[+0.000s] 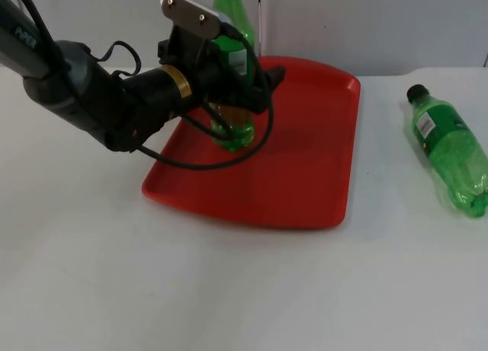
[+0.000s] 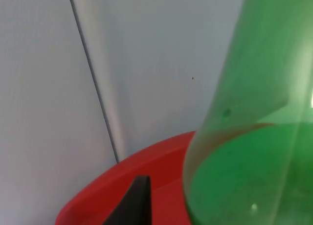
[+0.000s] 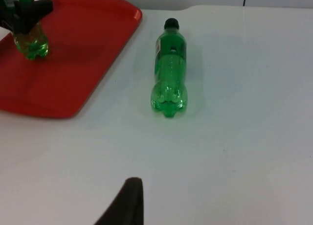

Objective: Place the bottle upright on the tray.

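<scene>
A green bottle (image 1: 232, 126) stands upright on the red tray (image 1: 305, 160), near its far left corner, also seen as the bottle (image 3: 30, 43). My left gripper (image 1: 248, 76) is around its upper body and open: in the left wrist view a strip of tray separates the black fingertip (image 2: 132, 203) from the bottle's wall (image 2: 254, 151). A second green bottle (image 1: 450, 149) lies on its side on the table to the right of the tray, cap toward the wall, and appears in the right wrist view as well (image 3: 169, 68). The right arm waits above the table in front of that lying bottle.
The grey partition wall (image 1: 366, 23) runs right behind the tray. White table (image 1: 229, 290) stretches in front of the tray and between the tray and the lying bottle.
</scene>
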Motion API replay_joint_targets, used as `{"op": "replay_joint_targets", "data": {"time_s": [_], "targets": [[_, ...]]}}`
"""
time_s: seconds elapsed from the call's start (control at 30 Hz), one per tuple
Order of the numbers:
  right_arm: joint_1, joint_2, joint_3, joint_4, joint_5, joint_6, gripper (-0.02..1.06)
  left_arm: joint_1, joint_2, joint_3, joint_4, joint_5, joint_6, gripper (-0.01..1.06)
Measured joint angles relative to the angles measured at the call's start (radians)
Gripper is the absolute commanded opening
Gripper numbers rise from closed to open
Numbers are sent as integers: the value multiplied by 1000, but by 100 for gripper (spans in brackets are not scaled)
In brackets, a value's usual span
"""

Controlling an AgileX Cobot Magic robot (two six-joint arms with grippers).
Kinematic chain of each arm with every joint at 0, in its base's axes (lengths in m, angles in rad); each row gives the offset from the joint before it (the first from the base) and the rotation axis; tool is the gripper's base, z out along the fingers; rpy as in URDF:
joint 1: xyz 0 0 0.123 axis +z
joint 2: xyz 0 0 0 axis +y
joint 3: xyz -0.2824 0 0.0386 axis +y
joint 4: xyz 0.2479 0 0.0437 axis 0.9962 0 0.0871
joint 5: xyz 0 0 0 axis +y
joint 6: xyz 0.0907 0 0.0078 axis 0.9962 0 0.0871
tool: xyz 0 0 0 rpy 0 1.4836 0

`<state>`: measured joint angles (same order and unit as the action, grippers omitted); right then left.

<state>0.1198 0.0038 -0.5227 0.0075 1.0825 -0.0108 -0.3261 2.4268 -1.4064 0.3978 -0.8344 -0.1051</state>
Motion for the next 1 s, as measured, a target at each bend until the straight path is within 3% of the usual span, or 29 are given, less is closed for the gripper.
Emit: {"op": "replay_joint_targets", "data": {"time_s": [0.2, 1.0], "targets": [[0, 0, 0, 0, 0, 0, 105, 0, 0, 0, -6, 56, 0, 105], [0, 0, 0, 0, 0, 0, 105, 35, -13, 44, -4, 125, 0, 105]]}}
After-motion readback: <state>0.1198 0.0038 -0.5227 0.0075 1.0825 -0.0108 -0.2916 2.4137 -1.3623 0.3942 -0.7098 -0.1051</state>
